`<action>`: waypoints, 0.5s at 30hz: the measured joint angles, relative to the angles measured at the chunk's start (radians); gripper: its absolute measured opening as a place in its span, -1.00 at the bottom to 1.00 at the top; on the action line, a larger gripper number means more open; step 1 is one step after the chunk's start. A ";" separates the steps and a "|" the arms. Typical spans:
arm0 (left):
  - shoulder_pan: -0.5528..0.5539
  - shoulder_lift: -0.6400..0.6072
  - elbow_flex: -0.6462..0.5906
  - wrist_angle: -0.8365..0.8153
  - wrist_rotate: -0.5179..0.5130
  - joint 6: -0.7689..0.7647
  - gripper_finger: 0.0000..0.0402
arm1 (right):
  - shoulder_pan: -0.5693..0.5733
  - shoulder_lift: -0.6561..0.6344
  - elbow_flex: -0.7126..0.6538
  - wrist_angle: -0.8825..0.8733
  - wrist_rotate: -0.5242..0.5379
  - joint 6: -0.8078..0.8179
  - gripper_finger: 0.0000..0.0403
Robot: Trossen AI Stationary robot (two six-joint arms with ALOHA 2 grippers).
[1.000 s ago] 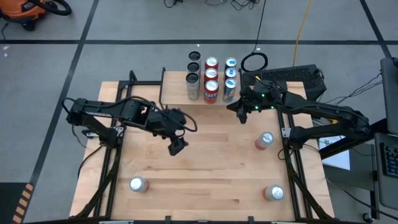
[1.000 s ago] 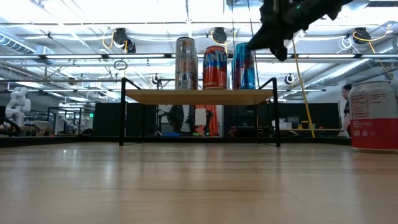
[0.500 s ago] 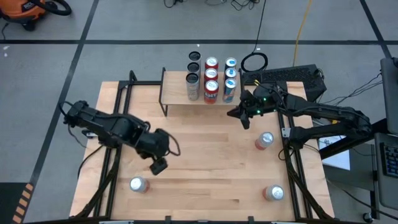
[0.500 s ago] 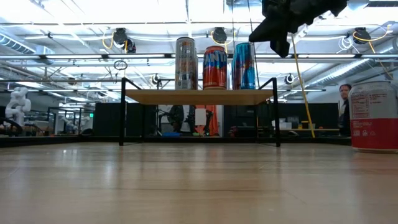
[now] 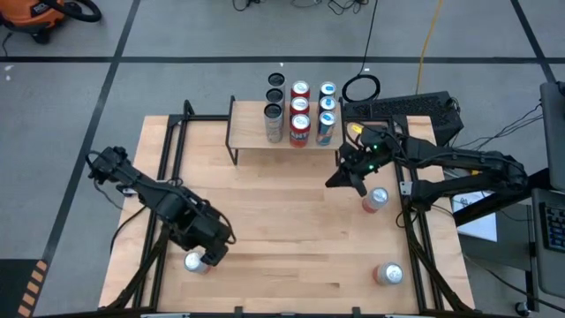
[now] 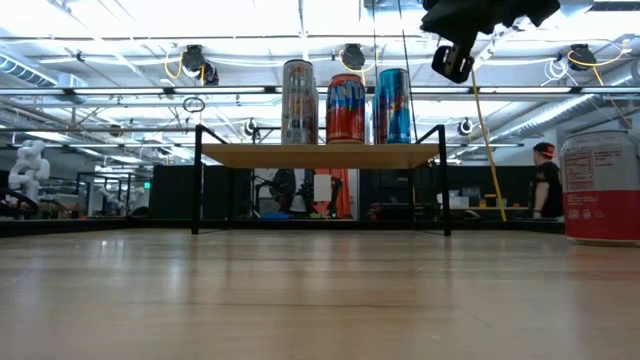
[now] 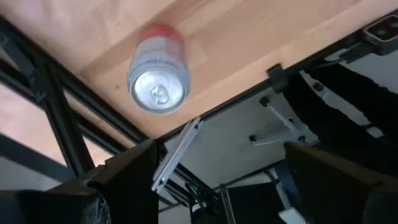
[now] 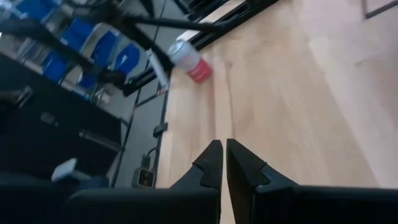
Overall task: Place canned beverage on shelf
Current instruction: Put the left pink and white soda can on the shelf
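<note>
Upright silver-topped red drinks can (image 7: 158, 79), axis vertical, stood directly beneath the spread left gripper (image 5: 212, 257); right gripper (image 8: 224, 163), pressed together, hung near the wooden shelf (image 5: 249, 124).

I count nine cans on the shelf (image 5: 252, 132) (three columns), three more cans standing loose on the surface (image 5: 291, 221), and two arms.

Table centre (image 5: 291, 212) is open for passage; the shelf (image 5: 252, 124) has its right part filled by can rows (image 5: 300, 113), left part looks bare, and loose cans stand at front-left (image 5: 195, 261), right (image 5: 375, 199) and front-right (image 5: 389, 275).
</note>
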 joint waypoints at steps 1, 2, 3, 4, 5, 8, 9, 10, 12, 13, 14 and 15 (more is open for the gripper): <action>-0.008 0.000 -0.005 -0.001 0.003 -0.010 0.78 | 0.010 0.000 0.000 -0.001 0.000 -0.013 -1.00; -0.018 0.000 -0.013 0.000 0.005 -0.021 0.78 | 0.020 0.000 0.000 -0.002 0.000 -0.025 -1.00; -0.027 0.000 -0.023 0.001 0.004 -0.028 0.78 | 0.029 0.000 0.000 -0.002 0.000 -0.034 -1.00; -0.035 0.000 -0.036 0.003 0.001 -0.030 0.78 | 0.039 0.000 0.000 -0.002 0.000 -0.037 -1.00; -0.043 0.000 -0.051 0.011 -0.007 -0.035 0.78 | 0.047 0.000 0.000 -0.002 0.000 -0.037 -1.00; -0.061 0.000 -0.104 0.010 -0.019 -0.026 0.78 | 0.075 0.000 0.000 -0.002 0.000 -0.016 -1.00; -0.067 0.000 -0.118 0.013 -0.026 -0.021 0.78 | 0.086 0.000 0.000 0.001 0.000 -0.012 -1.00; -0.071 0.000 -0.131 0.023 -0.041 -0.011 0.78 | 0.097 0.000 0.000 0.010 0.001 -0.011 -1.00; -0.080 0.000 -0.160 0.061 -0.084 0.008 0.78 | 0.120 0.000 0.000 0.041 0.005 -0.003 -1.00; -0.082 0.000 -0.174 0.076 -0.105 0.017 0.78 | 0.130 0.000 0.000 0.057 0.011 0.011 -1.00; -0.086 0.000 -0.187 0.087 -0.120 0.026 0.78 | 0.139 0.000 0.000 0.070 0.026 0.032 -1.00; -0.087 0.000 -0.201 0.102 -0.126 0.034 0.78 | 0.146 0.000 0.000 0.083 0.033 0.057 -1.00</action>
